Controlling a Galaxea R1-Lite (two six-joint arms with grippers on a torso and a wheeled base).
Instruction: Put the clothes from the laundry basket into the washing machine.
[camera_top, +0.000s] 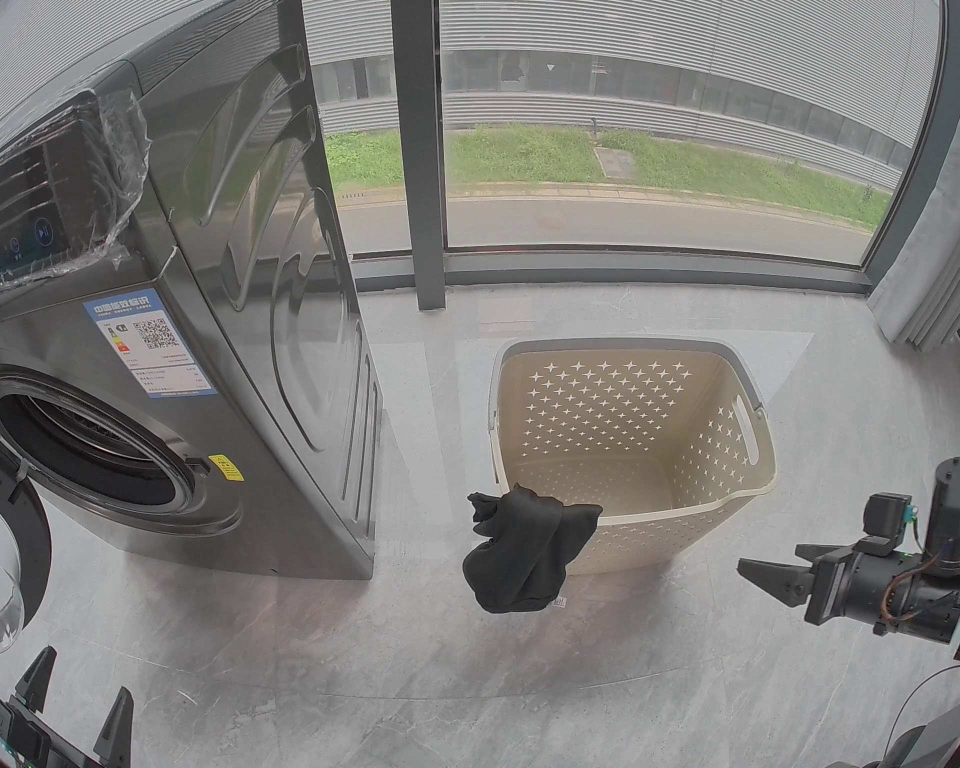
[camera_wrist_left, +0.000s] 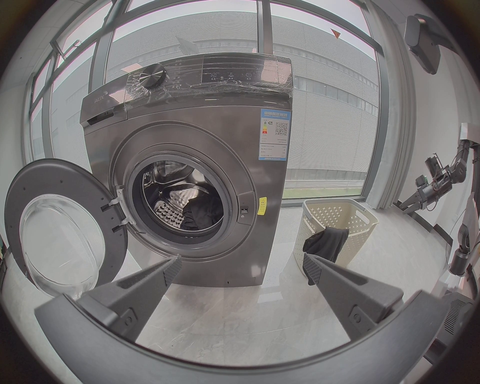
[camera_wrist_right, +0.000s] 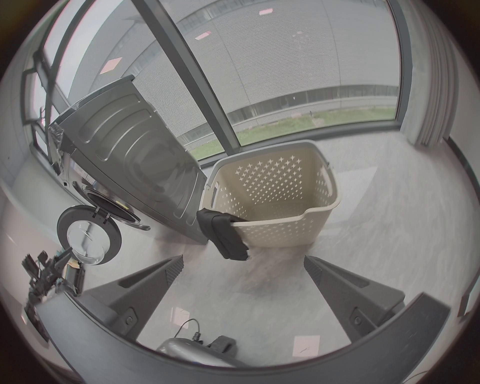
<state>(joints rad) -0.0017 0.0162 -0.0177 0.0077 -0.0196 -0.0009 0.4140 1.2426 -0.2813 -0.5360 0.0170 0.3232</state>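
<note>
Over the near-left corner of the laundry basket (camera_top: 752, 440), at about 7 o'clock on its rim as my head camera shows it, a black garment (camera_top: 525, 548) hangs folded across the edge. Most of it dangles down the outside wall toward the floor, and only a short bunch lies inside. What I can see of the basket's inside holds nothing else. The basket stands on the floor at about 3 o'clock from the washing machine (camera_top: 260, 300), near its side panel. The machine's door (camera_wrist_left: 60, 225) is swung wide, and my left wrist camera looks straight into the drum (camera_wrist_left: 165, 180), where some dark cloth (camera_wrist_left: 202, 214) already lies.

My left gripper (camera_top: 80, 690) sits low at 7 o'clock in the head view, facing the drum, its fingers apart and holding nothing. My right gripper (camera_top: 772, 566) hovers at 4 o'clock, off the basket's near-right corner and well apart from the garment, fingers likewise spread and empty.

I judge the garment light, limp and easy to pinch, so it will sag and trail once lifted. I would take the thick bunch at the crest where it crosses the rim, not the hanging tail, and lift straight up. The basket looks like light plastic and could tip or slide if the cloth snags.
</note>
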